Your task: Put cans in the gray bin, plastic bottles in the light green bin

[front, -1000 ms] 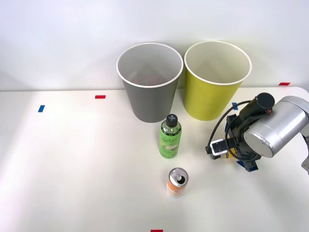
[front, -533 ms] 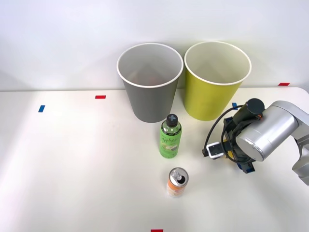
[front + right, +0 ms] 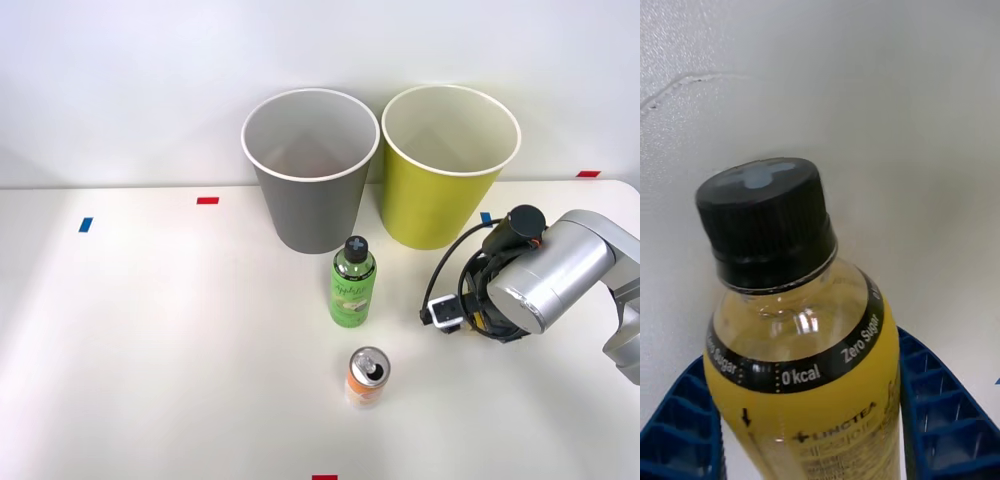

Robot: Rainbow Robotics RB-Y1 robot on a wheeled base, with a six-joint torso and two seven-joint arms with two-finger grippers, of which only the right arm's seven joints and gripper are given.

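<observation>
The yellow can, bottle-shaped with a black cap, stands tilted between the blue ribbed fingers of my right gripper, which is closing on it. In the front view my right arm's wrist hangs low over the table's right side and covers the gripper and that can. The green plastic bottle stands upright at the table's middle, left of the wrist. In front of it stands the orange-white can. The gray bin and the light green bin stand side by side at the back.
A black cable and a small camera box stick out on the wrist's left side, toward the green bottle. Small red and blue tape marks dot the white table. A white wall rises behind the bins.
My right wrist has dropped slightly. The blue fingers that showed under it earlier are now hidden behind the arm. The bottle, the orange-white can and the bins have not moved.
</observation>
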